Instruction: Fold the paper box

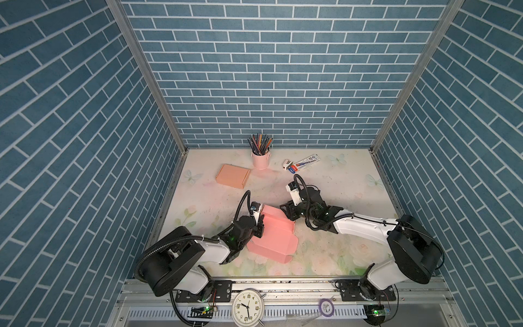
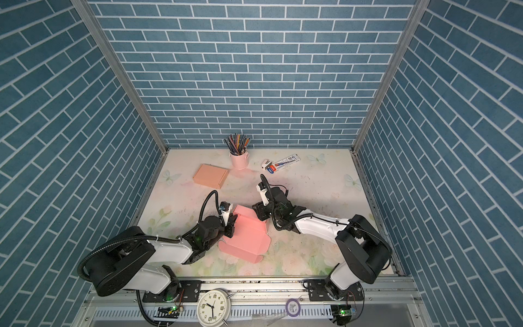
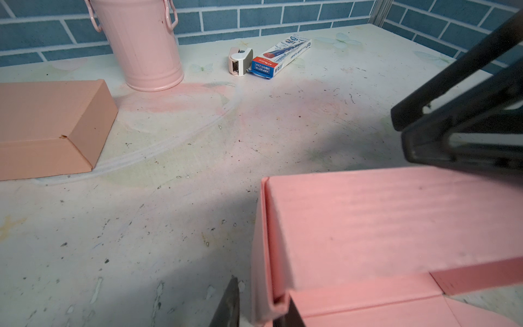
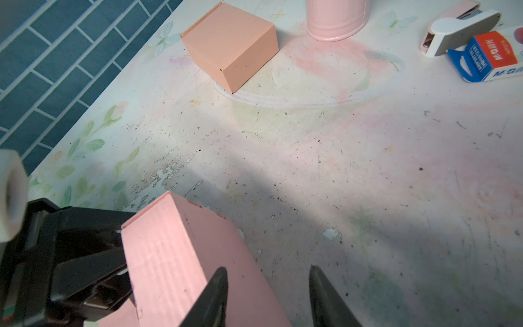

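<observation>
Paper box [image 1: 274, 240] — half-folded — has the left tool [image 1: 260, 226] straddling one wall.

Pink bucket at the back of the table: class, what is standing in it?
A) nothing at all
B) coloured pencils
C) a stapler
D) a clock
B: in both top views the pink bucket has a bunch of coloured pencils sticking up out of its open top.

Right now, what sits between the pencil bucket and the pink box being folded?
Nothing. Only bare, scuffed table lies between the pencil bucket and the pink box, as both top views show.
</observation>
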Tool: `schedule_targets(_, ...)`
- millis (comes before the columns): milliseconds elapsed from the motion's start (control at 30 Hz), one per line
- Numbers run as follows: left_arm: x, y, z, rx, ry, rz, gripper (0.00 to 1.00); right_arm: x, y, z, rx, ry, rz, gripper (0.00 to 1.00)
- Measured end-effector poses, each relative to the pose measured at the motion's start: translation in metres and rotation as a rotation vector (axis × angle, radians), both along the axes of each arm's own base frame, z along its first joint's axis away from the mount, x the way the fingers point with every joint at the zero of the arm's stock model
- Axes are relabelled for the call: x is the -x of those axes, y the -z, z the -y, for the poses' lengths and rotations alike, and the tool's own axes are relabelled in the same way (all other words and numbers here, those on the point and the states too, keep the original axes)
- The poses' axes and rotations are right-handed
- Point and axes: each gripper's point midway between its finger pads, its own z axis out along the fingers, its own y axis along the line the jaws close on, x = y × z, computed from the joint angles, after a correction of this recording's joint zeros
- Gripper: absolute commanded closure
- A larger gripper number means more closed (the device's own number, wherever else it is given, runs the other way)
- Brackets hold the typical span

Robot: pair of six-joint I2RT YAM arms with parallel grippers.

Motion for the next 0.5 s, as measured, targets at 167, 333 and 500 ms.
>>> schedule_targets(167, 0.001, -0.003, 0.001, 0.009, 0.001, 0.002, 0.78, 0.000, -0.006, 0.001, 0.063, 0.000, 0.020, 0.47)
schedule_targets(333, 0.004, -0.005, -0.001, 0.020, -0.009, -0.014, 0.76, -0.003, -0.026, -0.001, 0.071, -0.009, 0.057, 0.44)
schedule_targets(500, 0.009, -0.007, -0.004, 0.032, -0.015, -0.041, 0.72, -0.002, -0.043, -0.002, 0.059, -0.025, 0.087, 0.39)
